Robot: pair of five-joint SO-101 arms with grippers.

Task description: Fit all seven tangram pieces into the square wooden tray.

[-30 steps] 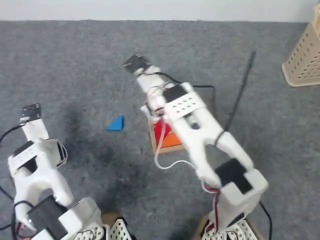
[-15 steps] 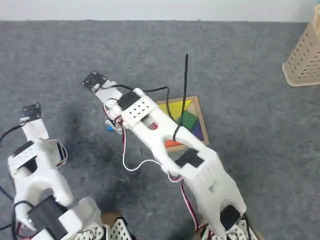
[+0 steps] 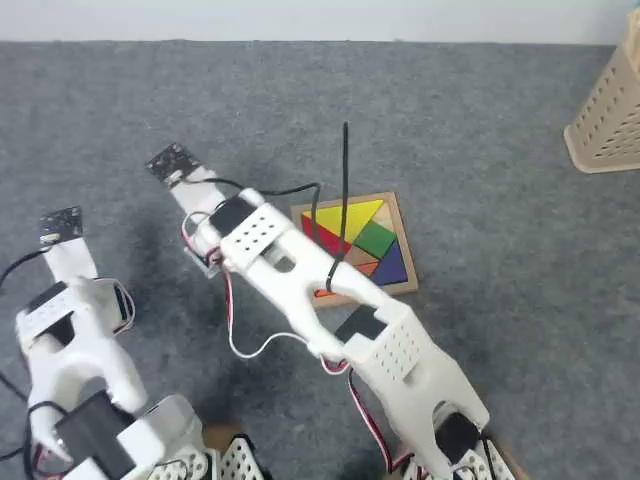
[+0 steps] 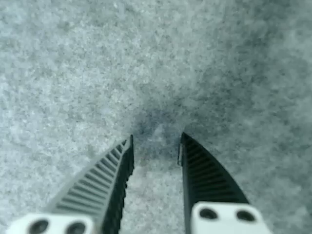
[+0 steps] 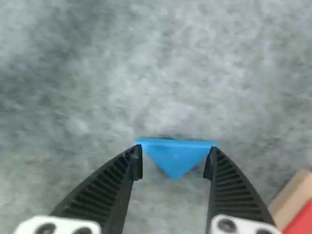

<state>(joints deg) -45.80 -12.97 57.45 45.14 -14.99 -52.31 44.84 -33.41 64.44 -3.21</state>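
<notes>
Grey felt surface (image 3: 500, 150). Square wooden tray (image 3: 404, 240) sits right of centre in the high view, its lower-left part hidden by the right arm (image 3: 300, 280). Visible in the tray: yellow triangle (image 3: 350, 215), green square (image 3: 376, 240), dark blue triangle (image 3: 390, 268), red triangle (image 3: 322, 235) and orange piece (image 3: 362, 268), packed edge to edge. The right arm runs from bottom right up to left of centre, crossing the tray's lower-left corner. Right gripper (image 5: 174, 150) is low over the surface, jaws spread on either side of a small light-blue triangle piece (image 5: 174, 155) that lies flat on the felt outside the tray. The tips sit at the ends of its long edge, possibly touching; hard to tell. A tray corner (image 5: 292, 195) shows nearby in the right wrist view. Left arm (image 3: 70, 330) is at lower left, well apart from the tray. Left gripper (image 4: 156, 138) is over bare felt, jaws spread, nothing between them. Beige perforated basket (image 3: 610, 100) at the upper right edge.
</notes>
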